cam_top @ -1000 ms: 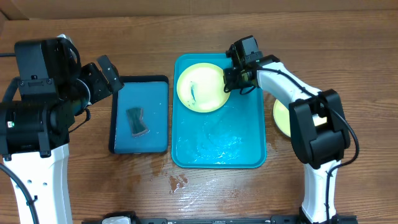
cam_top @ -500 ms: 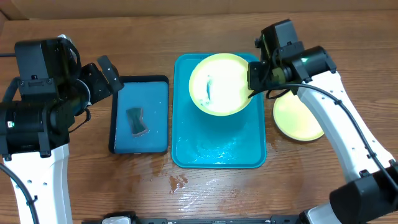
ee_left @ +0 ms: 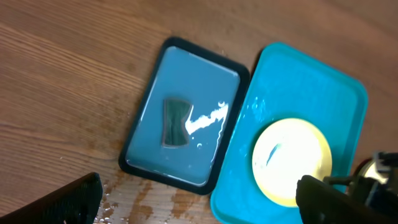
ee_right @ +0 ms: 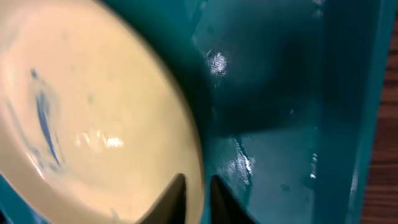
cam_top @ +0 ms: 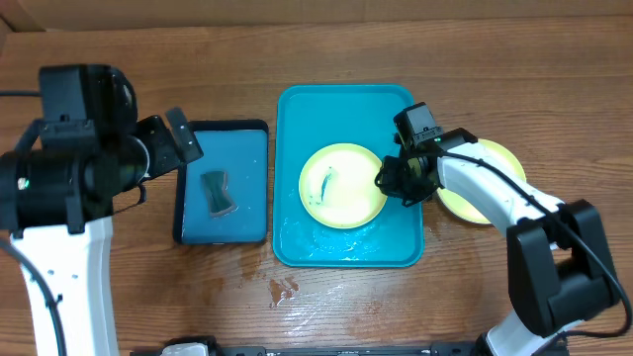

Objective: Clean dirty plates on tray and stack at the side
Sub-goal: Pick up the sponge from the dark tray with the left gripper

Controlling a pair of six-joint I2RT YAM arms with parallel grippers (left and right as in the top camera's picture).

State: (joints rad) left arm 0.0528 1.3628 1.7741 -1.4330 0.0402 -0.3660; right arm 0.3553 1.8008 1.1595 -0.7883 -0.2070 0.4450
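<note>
Centre frame, the right gripper [cam_top: 398, 181] is letting go of the right rim of a smeared yellow-green plate [cam_top: 341, 186] in the wet tray [cam_top: 346, 104], while the left gripper [cam_top: 178, 136] hangs wide open at left; such a thin edge-grip could have let the slick plate slip or tilt.

Brown wooden desk [cam_top: 297, 40]: matt, visible grain, damp blotches near front edge. Large bright teal rectangular plastic tray [cam_top: 346, 109]: smooth, glossy, wet sheen across floor. Yellow-green round plastic plate [cam_top: 351, 193]: smooth, softly glossy, dark bluish smear on pale centre. Smaller dark-rimmed blue plastic tray [cam_top: 237, 148]: glossy, bright glare streak in left wrist view.
</note>
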